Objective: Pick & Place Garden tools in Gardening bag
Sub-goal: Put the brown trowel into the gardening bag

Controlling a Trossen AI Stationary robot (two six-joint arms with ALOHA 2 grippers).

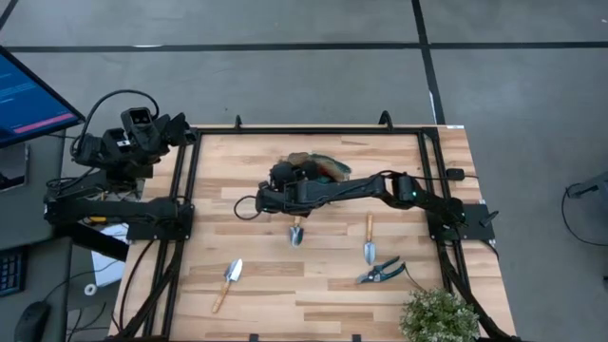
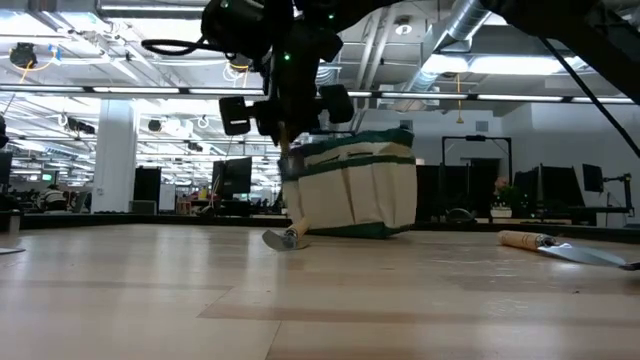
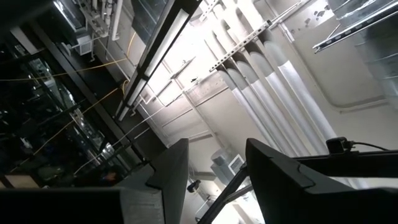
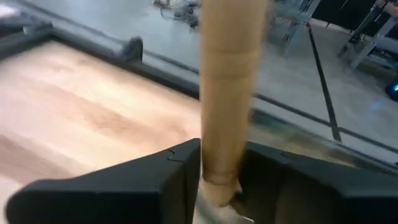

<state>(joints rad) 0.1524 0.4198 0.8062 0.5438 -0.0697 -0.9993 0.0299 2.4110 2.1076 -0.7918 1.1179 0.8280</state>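
Note:
My right gripper [image 1: 288, 201] reaches from the table's right to its middle and is shut on a wooden-handled trowel [image 1: 296, 232]. The trowel's silver blade [image 2: 284, 238] is up off the table, at the top edge of the beige, teal-trimmed gardening bag [image 2: 360, 190]. The bag [image 1: 321, 168] stands on the table just beyond the gripper. A second trowel [image 1: 369, 243], blue-handled pruning shears [image 1: 380, 273] and a third trowel [image 1: 228, 280] lie flat on the near half of the table. My left gripper [image 3: 217, 180] is folded back at the table's left edge, open and pointing at the ceiling. My right gripper pinches the trowel's wooden handle [image 4: 222, 134] between its two fingers [image 4: 180, 171], which lie across the handle. The trowel hangs nearly upright, handle end up, a little tilted. Its blade tip [image 2: 276, 241] is well above the table.
A green leafy plant [image 1: 439, 316] stands at the near right corner. Black frame rails [image 1: 180, 204] run along the table's left, right and far edges. Bare wood lies between the held trowel and the near-left trowel.

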